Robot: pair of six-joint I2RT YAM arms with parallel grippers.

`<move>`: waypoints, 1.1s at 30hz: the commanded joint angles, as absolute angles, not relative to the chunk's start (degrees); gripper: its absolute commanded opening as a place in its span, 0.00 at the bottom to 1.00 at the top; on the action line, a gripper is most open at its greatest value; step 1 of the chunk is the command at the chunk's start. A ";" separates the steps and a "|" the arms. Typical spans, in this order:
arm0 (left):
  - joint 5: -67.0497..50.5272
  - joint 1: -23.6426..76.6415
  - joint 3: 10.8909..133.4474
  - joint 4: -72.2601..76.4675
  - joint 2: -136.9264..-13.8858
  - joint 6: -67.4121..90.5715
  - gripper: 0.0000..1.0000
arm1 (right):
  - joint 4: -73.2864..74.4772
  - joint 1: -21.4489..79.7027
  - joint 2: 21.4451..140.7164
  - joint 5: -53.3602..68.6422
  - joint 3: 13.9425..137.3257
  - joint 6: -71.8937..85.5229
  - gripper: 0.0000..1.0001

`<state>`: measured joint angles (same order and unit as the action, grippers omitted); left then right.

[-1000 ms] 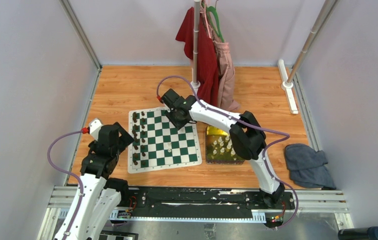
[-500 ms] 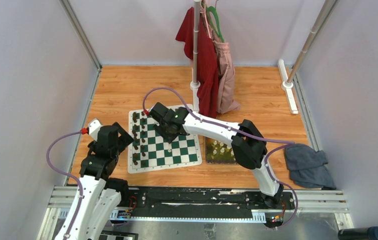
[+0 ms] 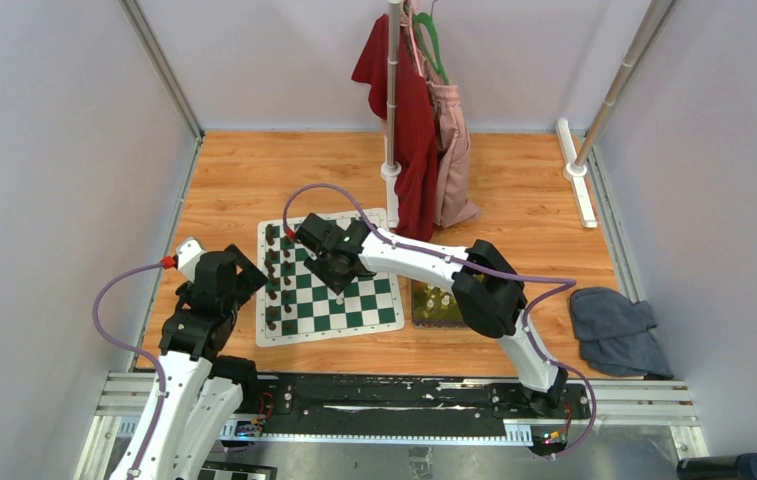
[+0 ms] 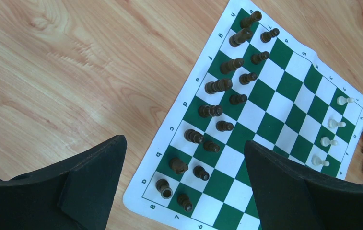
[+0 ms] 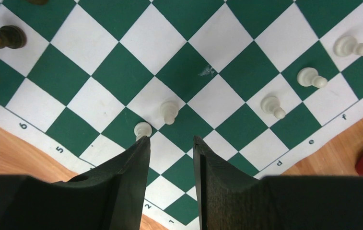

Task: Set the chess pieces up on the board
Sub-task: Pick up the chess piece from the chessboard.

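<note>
Jaws on the left gripper [image 4: 184, 143] stood wide apart with nothing between them. It hung over the wooden table [image 4: 50, 62] just left of the board [image 3: 359, 300]. Board was a thin flat mat of dark green and white squares with a white border carrying letters and digits, lying flat mid-table. Dark brown chessmen [image 4: 218, 86] stood upright in two files down its left edge.

Right gripper [image 5: 169, 140] hovered over the board, fingers [image 5: 126, 172] parted by a clear gap, holding nothing. Chess pieces [image 5: 271, 104] under it were five cream-white pawns, all upright: round head, narrow neck, flared base, each smaller than its square. Three sat in a row one rank in from the lettered edge, one per square; the left wrist view showed four in that row. Two stood apart from the row: one pawn [image 5: 169, 111] just ahead of the gap, the other pawn [image 5: 143, 129] right at a fingertip, contact unclear.

More cream pieces sat in the yellow-green tray [image 3: 417, 305] just right of the board, partly hidden by the right arm's elbow. Farther back, a red garment [image 3: 409, 110] hung by a pole.
</note>
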<state>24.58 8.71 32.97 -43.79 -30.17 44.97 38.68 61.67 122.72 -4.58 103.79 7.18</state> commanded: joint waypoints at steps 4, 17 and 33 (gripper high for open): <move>24.61 8.48 32.24 -42.96 -29.78 44.65 1.00 | 40.04 62.09 126.05 -3.09 106.20 7.59 0.42; 24.65 8.44 32.23 -42.87 -30.47 44.47 1.00 | 39.46 61.19 128.31 -1.59 107.42 7.24 0.40; 24.75 8.46 32.17 -42.73 -30.83 44.38 1.00 | 39.45 60.12 129.54 -0.89 108.19 6.98 0.32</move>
